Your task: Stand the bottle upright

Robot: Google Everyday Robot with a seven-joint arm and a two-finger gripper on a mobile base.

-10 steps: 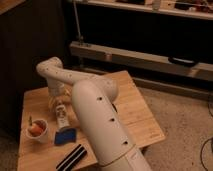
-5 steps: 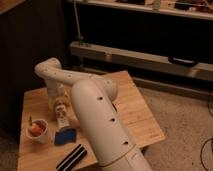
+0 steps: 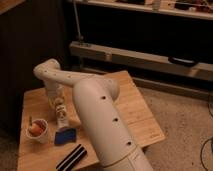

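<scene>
One slim whitish bottle (image 3: 61, 115) sits on the left part of the wooden counter (image 3: 135, 115), just beyond a blue pad (image 3: 65, 136) and to the right of a white cup (image 3: 38, 131) with orange contents. The robot's hand (image 3: 54, 98) hangs from the bent wrist at the far left and reaches down to the bottle's far end. It looks to be touching it or all but touching it, and whether it is open or clamped on the bottle I cannot tell

To do this step well, I judge the hold should sit near one end of the bottle, across its narrow width, so that the lift swings the body about its base rather than dragging it. The base should meet the counter squarely before release, on bare wood away from the cup and the blue pad, since a slim bottle tips easily. A slow release, drawn straight up, would avoid nudging it over

The bottle's long axis runs from the hand toward the near edge of the counter, slightly rightward, with a darker label band around its middle. Which end bears the cap is not clear, nor whether it lies flat or is partly raised
</scene>
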